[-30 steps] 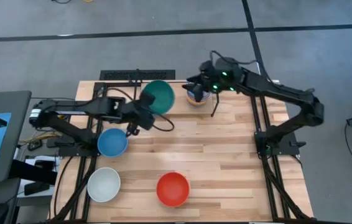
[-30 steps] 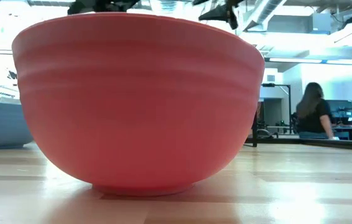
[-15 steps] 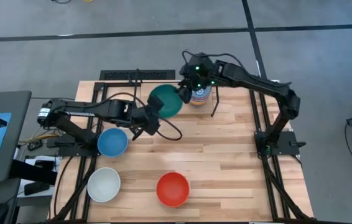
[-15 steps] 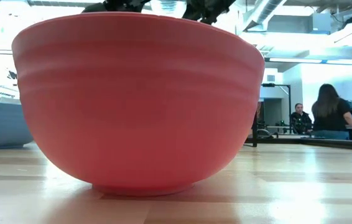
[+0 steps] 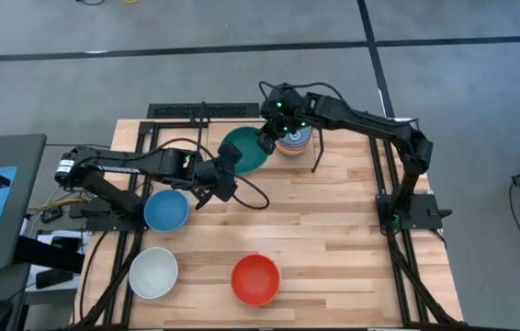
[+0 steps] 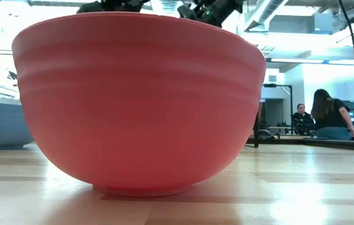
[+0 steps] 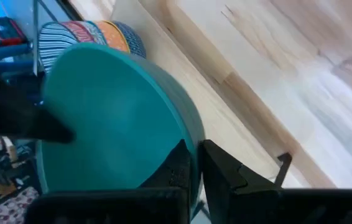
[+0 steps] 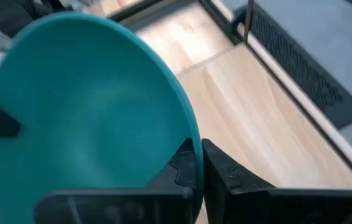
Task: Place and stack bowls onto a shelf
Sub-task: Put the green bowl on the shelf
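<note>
Above the surface point(image 5: 333, 230) at about 12 o'clock, my left hand point(image 5: 226, 170) and right hand point(image 5: 269, 140) both pinch opposite rims of the tilted green bowl point(image 5: 244, 149), probably a handover toward the patterned stack point(image 5: 293, 140) just beside it.
</note>
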